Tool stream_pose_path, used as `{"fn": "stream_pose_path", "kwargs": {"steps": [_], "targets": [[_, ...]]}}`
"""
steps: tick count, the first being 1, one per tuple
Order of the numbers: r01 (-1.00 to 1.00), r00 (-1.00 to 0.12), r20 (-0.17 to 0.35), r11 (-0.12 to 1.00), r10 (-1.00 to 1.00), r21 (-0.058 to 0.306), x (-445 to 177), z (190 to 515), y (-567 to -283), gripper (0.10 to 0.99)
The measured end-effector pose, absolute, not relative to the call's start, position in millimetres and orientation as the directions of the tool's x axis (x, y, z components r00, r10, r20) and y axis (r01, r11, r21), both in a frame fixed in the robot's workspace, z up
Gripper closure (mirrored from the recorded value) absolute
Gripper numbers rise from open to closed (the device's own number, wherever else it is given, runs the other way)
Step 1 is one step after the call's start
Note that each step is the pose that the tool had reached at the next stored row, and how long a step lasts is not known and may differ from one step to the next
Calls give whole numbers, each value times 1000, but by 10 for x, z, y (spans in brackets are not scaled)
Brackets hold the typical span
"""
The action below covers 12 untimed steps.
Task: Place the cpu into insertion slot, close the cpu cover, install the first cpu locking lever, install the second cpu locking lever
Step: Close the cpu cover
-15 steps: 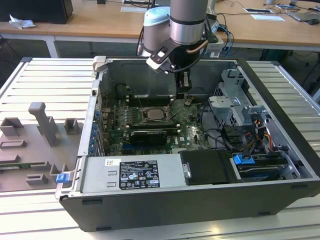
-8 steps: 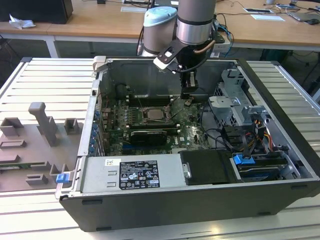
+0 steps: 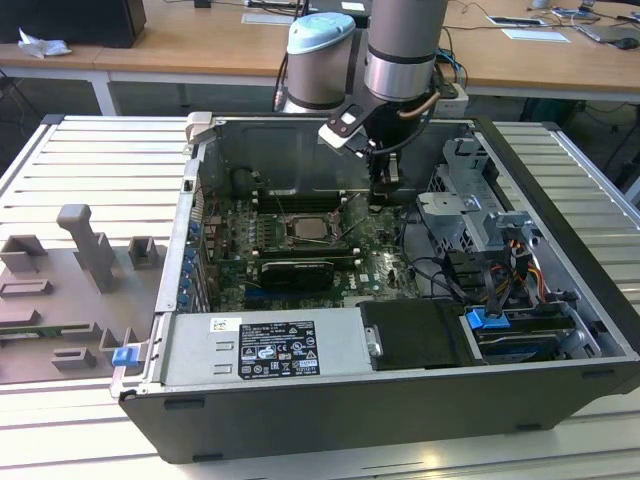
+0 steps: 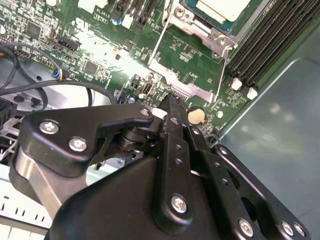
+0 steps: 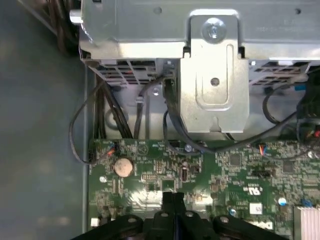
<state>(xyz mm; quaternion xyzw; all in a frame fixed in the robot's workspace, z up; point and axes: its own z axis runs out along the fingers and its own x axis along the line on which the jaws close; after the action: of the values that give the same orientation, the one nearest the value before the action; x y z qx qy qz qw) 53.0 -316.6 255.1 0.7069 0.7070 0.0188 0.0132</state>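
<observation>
**Hidden and cropped regions, CPU socket area**

In the second wrist view, the cpu (image 4: 220, 9) is cut by the picture's edge, so only part of its pale face is visible. The linkage of the gripper (image 4: 169, 101) covers the motherboard (image 4: 100, 45) behind it. In the first wrist view, the gripper body is cropped at the edge. In the exterior view, the arm (image 3: 400, 50) is cut off above, and the insertion slot (image 3: 305, 228) is too small to tell how its metal parts stand.
</observation>
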Motion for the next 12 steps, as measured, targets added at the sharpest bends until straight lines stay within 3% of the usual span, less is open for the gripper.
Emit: {"fn": "stream_pose_path", "kwargs": {"steps": [12], "targets": [[999, 0, 8, 0, 1000, 40, 463, 2555, -3164, 980]]}}
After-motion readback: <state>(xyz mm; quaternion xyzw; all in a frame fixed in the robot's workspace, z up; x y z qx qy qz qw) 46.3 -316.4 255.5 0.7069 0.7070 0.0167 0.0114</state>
